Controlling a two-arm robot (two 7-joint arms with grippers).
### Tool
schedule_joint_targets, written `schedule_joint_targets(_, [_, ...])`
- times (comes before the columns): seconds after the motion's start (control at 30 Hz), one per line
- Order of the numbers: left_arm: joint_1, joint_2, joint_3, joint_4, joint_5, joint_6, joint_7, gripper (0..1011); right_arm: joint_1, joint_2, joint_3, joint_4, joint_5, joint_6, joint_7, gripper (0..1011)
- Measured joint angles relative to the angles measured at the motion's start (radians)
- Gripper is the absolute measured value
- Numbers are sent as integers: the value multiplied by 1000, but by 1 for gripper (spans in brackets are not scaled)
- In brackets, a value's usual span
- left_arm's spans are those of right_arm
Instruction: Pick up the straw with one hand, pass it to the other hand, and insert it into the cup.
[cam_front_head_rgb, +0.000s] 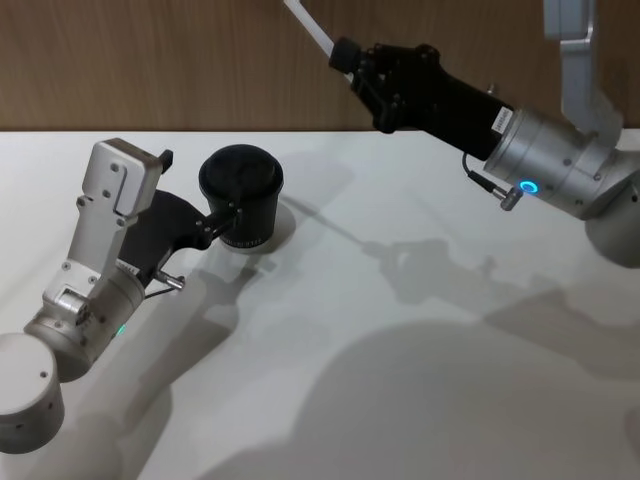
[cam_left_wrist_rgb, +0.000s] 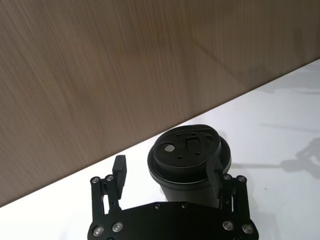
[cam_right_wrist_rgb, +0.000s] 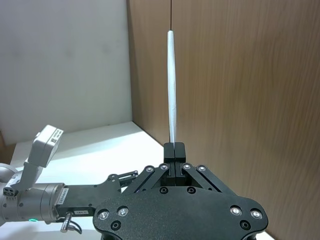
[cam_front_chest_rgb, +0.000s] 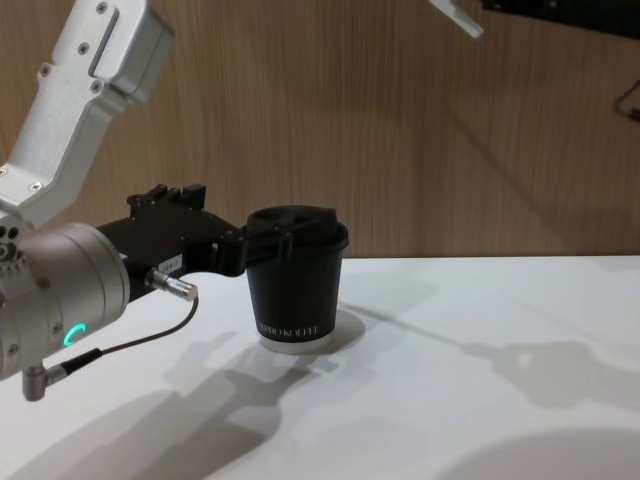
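The left gripper (cam_left_wrist_rgb: 167, 169) was at the left of the table (cam_front_head_rgb: 400, 380), its jaws released and straddling the cup (cam_front_head_rgb: 245, 195): one finger against the cup wall, the other standing apart. The cup stood upright on the table, lid on. The straw (cam_right_wrist_rgb: 172, 90) was held well above the table, up and to the right of the cup, clenched at one end by the right gripper (cam_right_wrist_rgb: 174, 149). Its long axis was at an angle to the line of the jaws; the free end pointed up and left, away from the lid. Judgement: the right arm must turn the straw downward before insertion
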Motion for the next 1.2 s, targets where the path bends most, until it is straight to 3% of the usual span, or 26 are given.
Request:
schedule_joint_targets(0.6, [2,0,-12,-10,-19,0,-16,1003,37,8,0,57,30,-1,8,3])
schedule_joint_targets(0.83, [3,1,-42,-39,-88,4,-66,1003,41,10,1,64,35,-1,8,3])
schedule_joint_targets(0.93, [3,2,-64,-61,-137,11,-104,1003,42,11,1,66,36,-1,8,3])
schedule_joint_targets(1.0, [2,2,-68,-66,-144,12,-109,1003,42,11,1,67,36,-2,7,2])
schedule_joint_targets(1.2, [-5,2,-104,-102,-239,31,-177,1003,44,11,2,69,38,-2,7,3])
